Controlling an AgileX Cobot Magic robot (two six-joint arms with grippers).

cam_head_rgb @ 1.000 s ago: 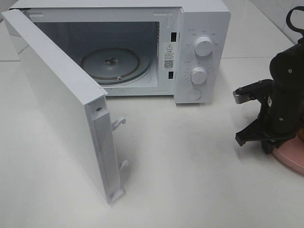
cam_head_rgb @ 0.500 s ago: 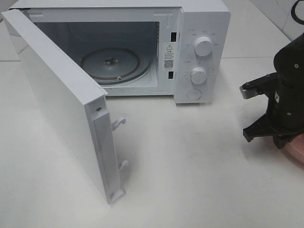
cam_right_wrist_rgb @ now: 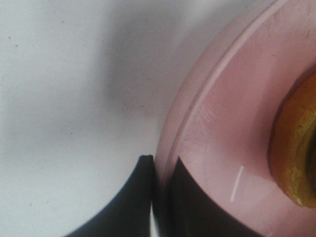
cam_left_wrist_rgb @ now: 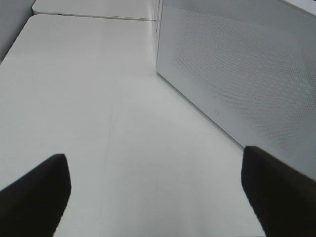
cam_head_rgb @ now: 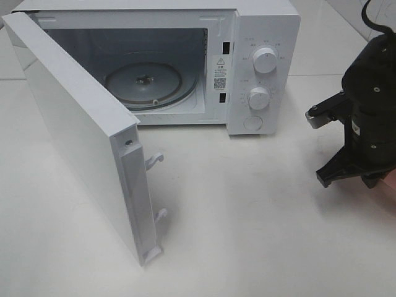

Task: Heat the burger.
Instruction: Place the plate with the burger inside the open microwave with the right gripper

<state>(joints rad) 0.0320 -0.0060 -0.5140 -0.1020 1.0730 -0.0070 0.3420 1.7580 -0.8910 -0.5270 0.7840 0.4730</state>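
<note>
Burger (cam_right_wrist_rgb: 296, 148) handling comes first: we judge it light and soft, a stacked thing whose bun would dent and whose layers would slide under a direct pinch. The sensible hold is therefore not on the food but on the pink plate (cam_right_wrist_rgb: 222, 138) that carries it. That plate looks stiff and glossy, so probably slick between the pads and likely to break if dropped. Taken by one edge, it will want to sag toward the loaded side, so we would keep it level and move slowly. The right gripper (cam_right_wrist_rgb: 160, 165) has its jaws drawn together on the plate's rim, one black finger on each face of the lip. The burger sits further in on the plate, ahead of the fingertips and apart from them, with only its golden edge showing in the wrist view. We cannot tell whether the plate has left the table (cam_head_rgb: 247, 216). The left gripper (cam_left_wrist_rgb: 155, 170) hangs with its jaws wide apart, gripping nothing, over bare tabletop, and a white dotted panel rises just ahead of it to one side. The microwave (cam_head_rgb: 260, 37) stands well across the table from the right gripper, its door (cam_head_rgb: 74, 124) swung open and the glass turntable (cam_head_rgb: 145, 83) showing inside.
</note>
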